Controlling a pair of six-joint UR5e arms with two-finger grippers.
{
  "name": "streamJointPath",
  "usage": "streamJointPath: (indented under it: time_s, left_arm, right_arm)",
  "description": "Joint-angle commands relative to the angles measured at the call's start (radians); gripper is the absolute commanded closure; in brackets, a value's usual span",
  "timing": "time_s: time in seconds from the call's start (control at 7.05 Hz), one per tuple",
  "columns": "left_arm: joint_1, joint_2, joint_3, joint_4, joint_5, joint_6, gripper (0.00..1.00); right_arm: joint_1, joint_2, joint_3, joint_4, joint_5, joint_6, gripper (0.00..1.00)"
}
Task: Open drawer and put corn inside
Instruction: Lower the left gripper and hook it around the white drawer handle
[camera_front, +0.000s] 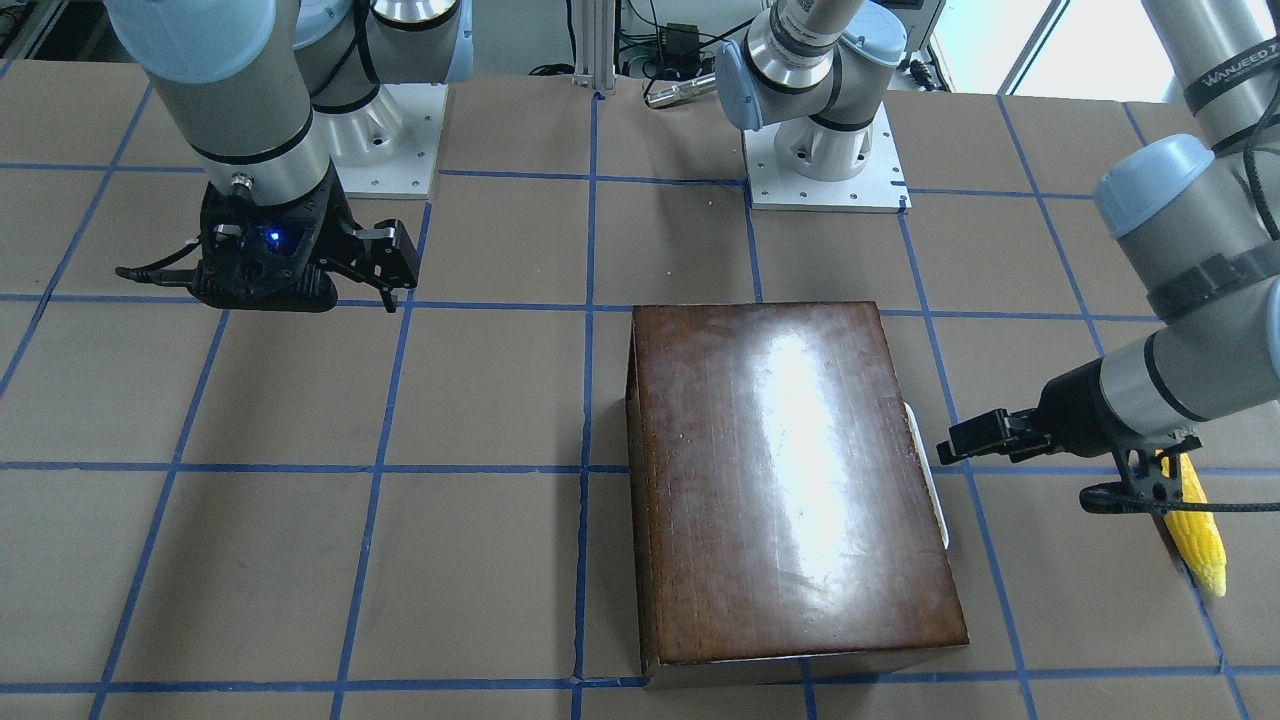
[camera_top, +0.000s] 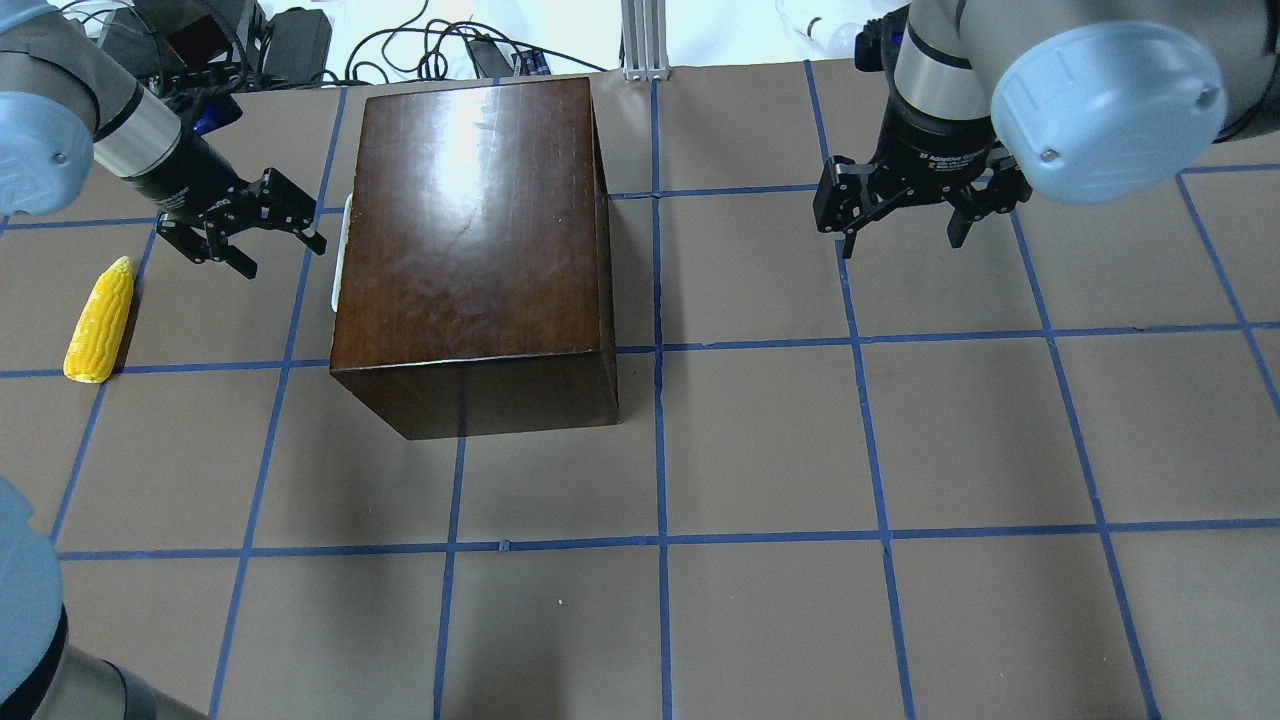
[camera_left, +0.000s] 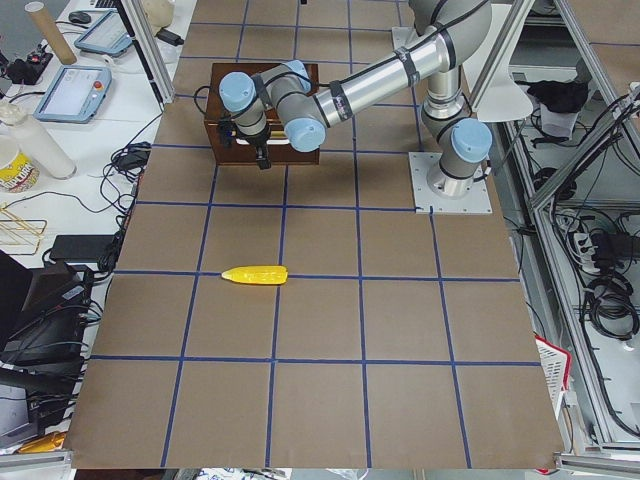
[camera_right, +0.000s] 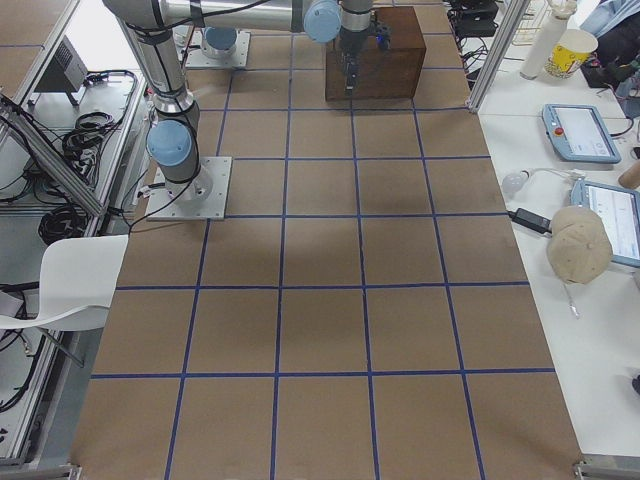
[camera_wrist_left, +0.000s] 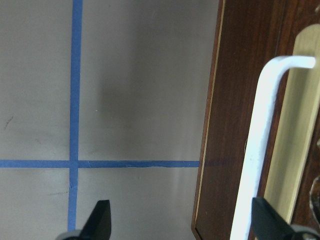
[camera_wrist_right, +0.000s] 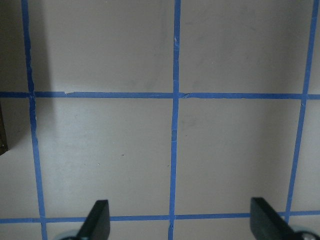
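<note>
White handle (camera_wrist_left: 260, 150) sits right in front of the left hand (camera_top: 283, 258), which is spread wide and gripping nothing. Drawer (camera_wrist_left: 235, 100) looks shut, so basically nothing's done. Corn (camera_top: 100, 320) lies on the table (camera_top: 760, 430), left of the box (camera_top: 470, 230). Right hand (camera_top: 900, 243) gapes empty too.

Your brown tabletop (camera_top: 760, 440) is gridded with blue tape (camera_top: 660, 440); a white chair (camera_right: 75, 275) sits at the right-side view's left edge.
</note>
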Motion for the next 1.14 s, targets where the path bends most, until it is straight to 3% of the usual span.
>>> streamJointPath:
  time_s: [0.0,0.99]
  left_arm:
    - [-0.023,-0.017,0.000,0.038,-0.030,0.004,0.00]
    - [-0.025,-0.060,-0.003,0.036,-0.030,0.012,0.00]
  right_arm:
    - [0.000,0.001,0.000,0.001,0.000,0.000,0.00]
    - [0.000,0.001,0.000,0.001,0.000,0.000,0.00]
